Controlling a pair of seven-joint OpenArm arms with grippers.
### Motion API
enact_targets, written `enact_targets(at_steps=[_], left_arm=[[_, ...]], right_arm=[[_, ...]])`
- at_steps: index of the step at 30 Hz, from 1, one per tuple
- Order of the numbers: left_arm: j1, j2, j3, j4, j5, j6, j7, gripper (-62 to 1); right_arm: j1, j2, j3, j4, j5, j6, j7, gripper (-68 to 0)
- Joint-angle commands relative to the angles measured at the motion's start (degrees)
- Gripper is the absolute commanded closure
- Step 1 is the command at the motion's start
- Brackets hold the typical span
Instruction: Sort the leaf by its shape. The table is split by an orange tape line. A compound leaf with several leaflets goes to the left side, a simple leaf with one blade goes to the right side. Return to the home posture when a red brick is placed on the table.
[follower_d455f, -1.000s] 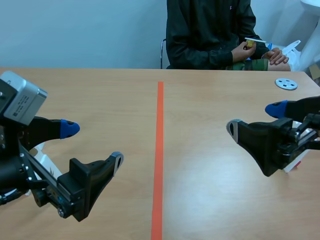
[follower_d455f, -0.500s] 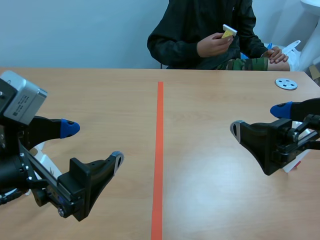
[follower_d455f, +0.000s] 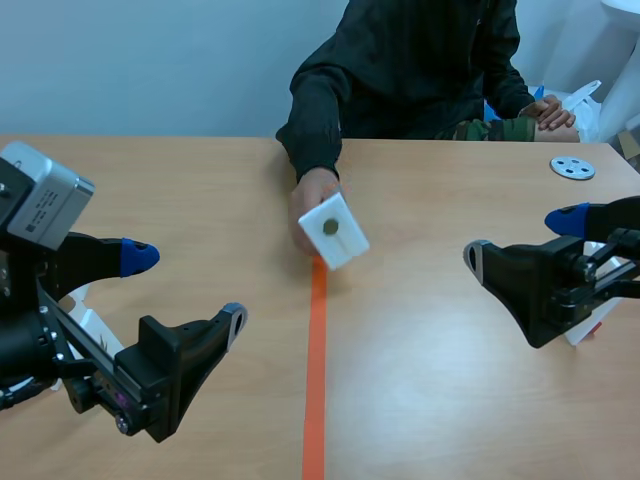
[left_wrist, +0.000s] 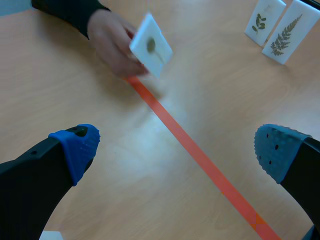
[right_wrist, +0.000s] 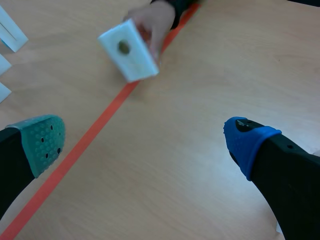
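A person's hand (follower_d455f: 313, 194) holds a white block (follower_d455f: 333, 230) tilted just above the orange tape line (follower_d455f: 317, 340) at mid-table. On its face is a small dark leaf with one rounded blade (left_wrist: 150, 45). My left gripper (follower_d455f: 186, 288) is open, low at the near left, well short of the block. My right gripper (follower_d455f: 519, 237) is open at the right, also apart from it. In the left wrist view the block (left_wrist: 151, 45) and hand (left_wrist: 111, 42) lie far ahead of the open gripper (left_wrist: 177, 147). In the right wrist view the block (right_wrist: 129, 50) is ahead of the open gripper (right_wrist: 145, 140).
Two white blocks stand in the left wrist view, one with a sprig of leaflets (left_wrist: 264, 21), one with a fern-like leaf (left_wrist: 290, 31). A grey disc (follower_d455f: 573, 168) lies at the far right. White pieces (right_wrist: 10, 30) sit beside the right gripper. The person's other hand (follower_d455f: 555, 110) rests at the table's back.
The person's hand came down from chest height to the table with the white block, over the tape line. Both arms stayed almost still.
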Motion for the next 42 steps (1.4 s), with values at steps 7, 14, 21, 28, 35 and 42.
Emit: enact_targets(at_steps=[7, 14, 21, 28, 35, 42], left_arm=[[0.0, 0.0, -0.2, 0.5, -0.5, 0.1, -0.7, -62.3], [0.0, 0.0, -0.2, -0.1, -0.5, 0.1, -0.7, -62.3], [0.0, 0.0, 0.4, -1.7, -0.5, -0.4, -0.8, -62.3], [-0.6, 0.0, 3.6, -1.8, 0.2, -0.5, -1.4, -62.3], [-4.1, 0.3, 8.1, -3.8, 6.2, -0.3, -3.7, -62.3], [-10.6, 1.3, 12.2, -12.8, 10.3, -0.1, -8.9, -62.3]], right_arm=[[0.5, 0.0, 0.7, 0.8, 0.3, 0.2, 1.3, -67.9], [0.5, 0.0, 0.7, 0.8, -0.3, 0.2, 1.7, -67.9], [0.5, 0.0, 0.7, 0.8, -0.5, 0.0, 1.7, -67.9], [0.5, 0.0, 0.7, 0.8, -0.5, 0.0, 1.7, -67.9], [0.5, 0.0, 0.7, 0.8, -1.3, 0.0, 1.7, -67.9], [0.5, 0.0, 0.7, 0.8, -1.6, 0.0, 1.7, -67.9]])
